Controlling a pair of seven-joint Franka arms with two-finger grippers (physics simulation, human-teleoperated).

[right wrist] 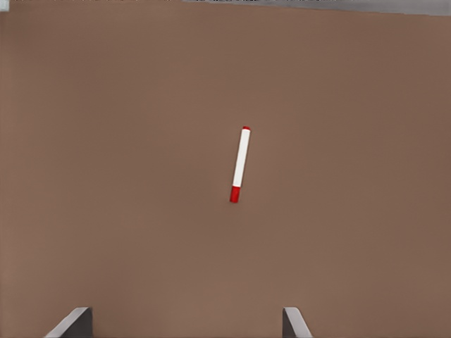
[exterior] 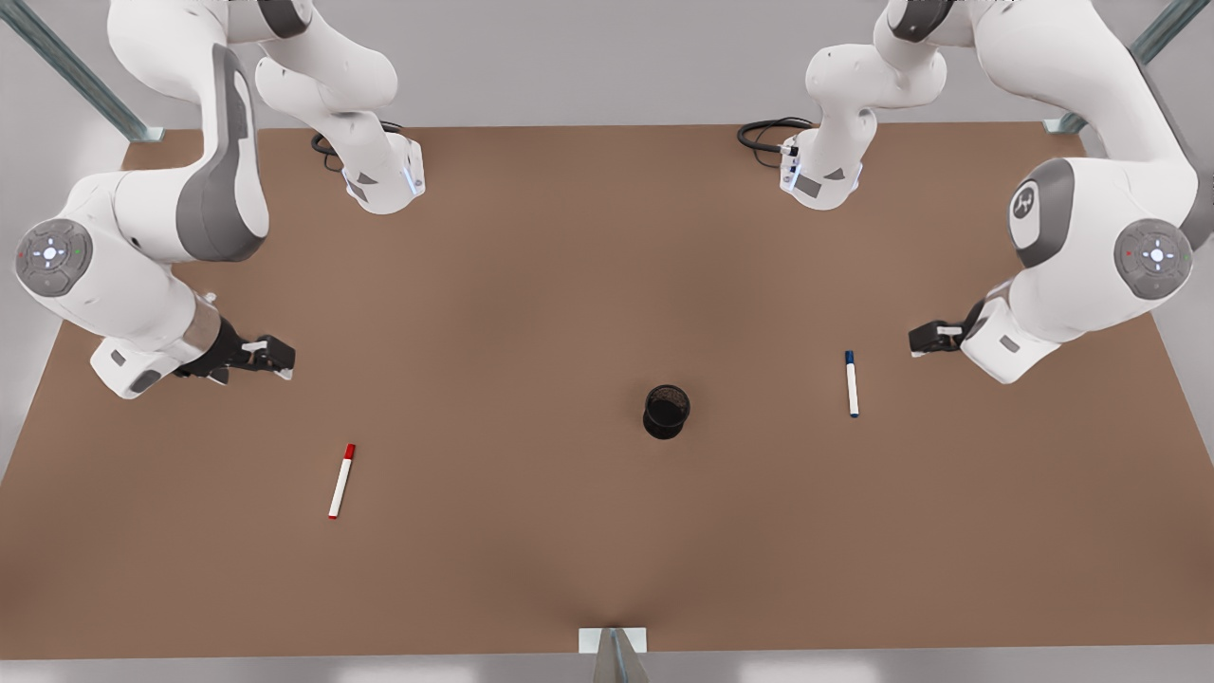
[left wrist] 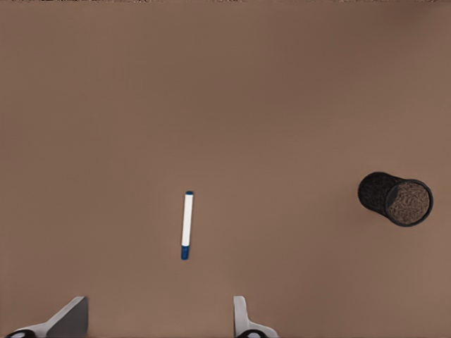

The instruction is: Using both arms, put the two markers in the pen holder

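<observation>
The red-capped marker (exterior: 341, 481) (right wrist: 240, 164) lies flat on the brown table at the front view's left. My right gripper (exterior: 280, 357) (right wrist: 184, 322) hovers open behind it, apart from it. The blue-capped marker (exterior: 852, 383) (left wrist: 187, 225) lies flat at the front view's right. My left gripper (exterior: 918, 340) (left wrist: 156, 320) hangs open just beside and behind that marker, not touching it. The black mesh pen holder (exterior: 667, 411) (left wrist: 396, 199) stands upright between the two markers, nearer the blue one.
The brown table (exterior: 531, 285) spreads wide around the markers. Both arm bases (exterior: 384, 180) (exterior: 820, 175) stand at the far edge with black cables. A metal bracket (exterior: 613, 641) sits at the near edge.
</observation>
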